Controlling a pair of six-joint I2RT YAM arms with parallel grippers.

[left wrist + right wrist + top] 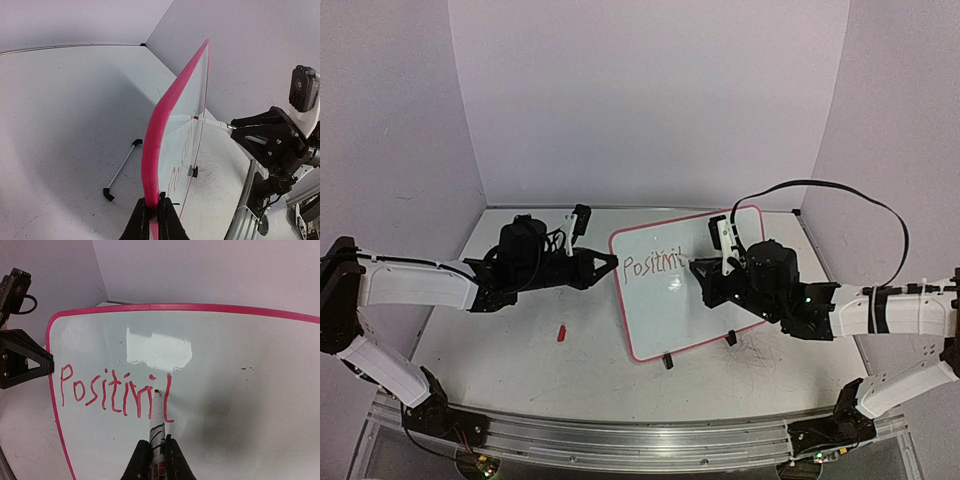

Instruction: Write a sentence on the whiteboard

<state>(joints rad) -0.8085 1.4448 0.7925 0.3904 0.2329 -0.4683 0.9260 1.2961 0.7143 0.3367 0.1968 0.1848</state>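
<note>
The whiteboard (690, 300) stands tilted on the table, pink-framed, with two black clip feet. Red lettering (650, 264) reads "Positivi" plus a tall stroke; it also shows in the right wrist view (115, 395). My left gripper (610, 262) is shut on the board's left frame edge (152, 165), its fingers (170, 222) clamping the pink rim. My right gripper (705, 268) is shut on a white red-tipped marker (157, 425), its tip at the board just left of the last stroke. The marker also shows in the left wrist view (212, 122).
A small red marker cap (561, 332) lies on the table left of the board. A thin metal rod with black ends (120, 170) lies behind the board. White walls enclose the table. A black cable (840, 195) loops over the right arm.
</note>
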